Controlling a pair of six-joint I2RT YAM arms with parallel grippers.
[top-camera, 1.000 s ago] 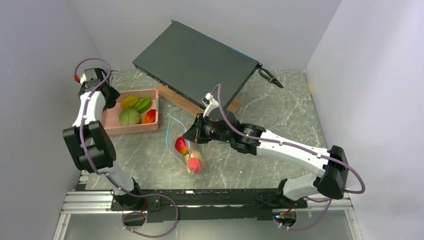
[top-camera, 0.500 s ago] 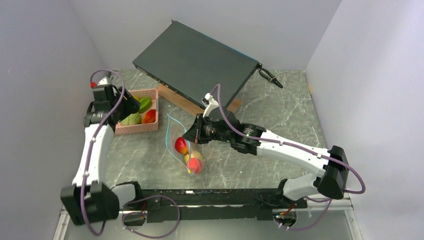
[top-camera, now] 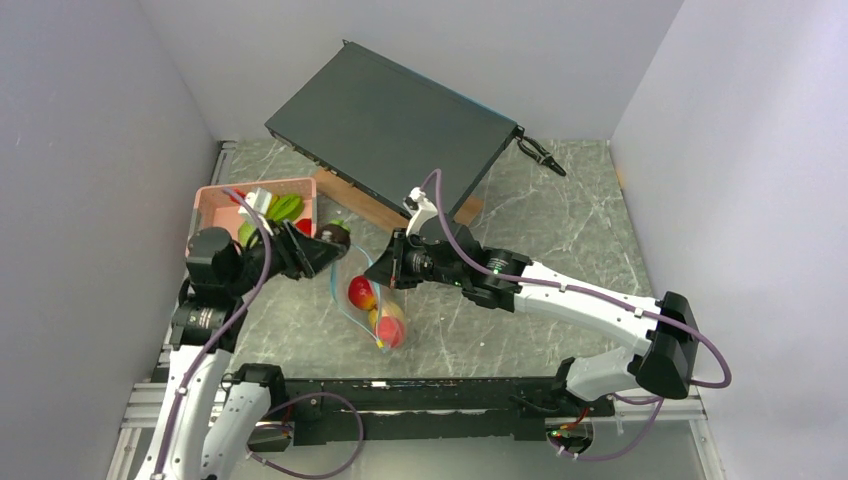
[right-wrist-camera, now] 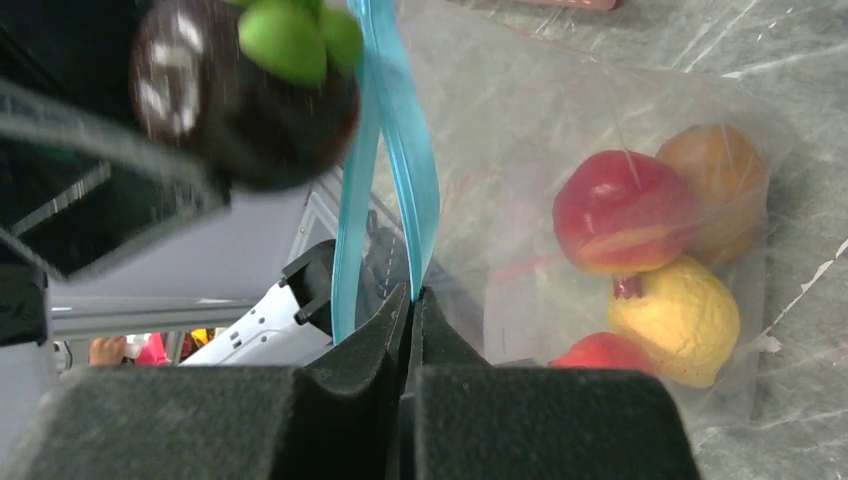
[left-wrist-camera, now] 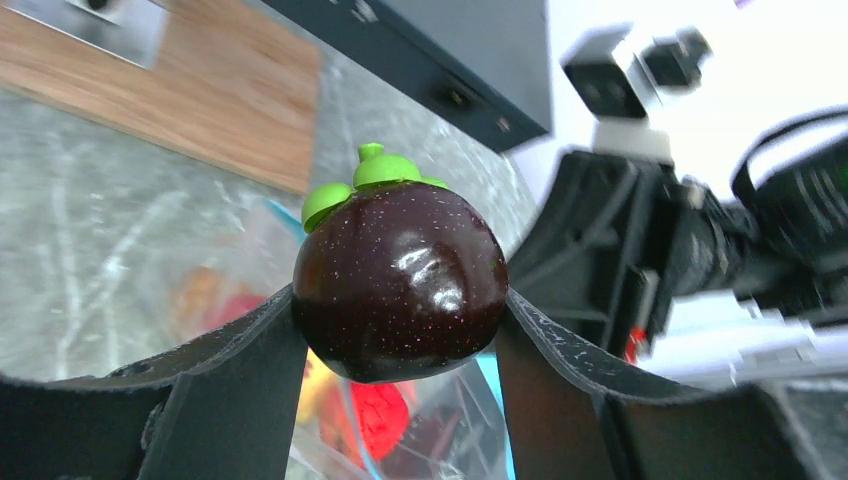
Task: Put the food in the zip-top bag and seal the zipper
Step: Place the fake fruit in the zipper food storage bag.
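My left gripper point(top-camera: 322, 246) is shut on a dark purple toy fruit point(left-wrist-camera: 400, 282) with a green cap and holds it in the air just left of the bag's mouth point(top-camera: 333, 236). The clear zip-top bag point(top-camera: 370, 290) hangs open with red, yellow and orange food point(right-wrist-camera: 640, 265) inside. My right gripper point(top-camera: 385, 270) is shut on the bag's teal zipper strip point(right-wrist-camera: 415, 190) and holds the mouth up. The purple fruit also shows in the right wrist view point(right-wrist-camera: 250, 95), left of the strip. More green, yellow and red food point(top-camera: 285, 208) lies in the pink basket.
The pink basket point(top-camera: 215, 197) stands at the back left, behind my left arm. A large dark flat box point(top-camera: 390, 125) rests tilted on a wooden block point(top-camera: 355, 205) at the back. A small black tool point(top-camera: 540, 155) lies at the back right.
My left arm has swung from the basket to the right and forward, carrying the purple fruit to the bag's mouth. The right arm and bag have stayed put.
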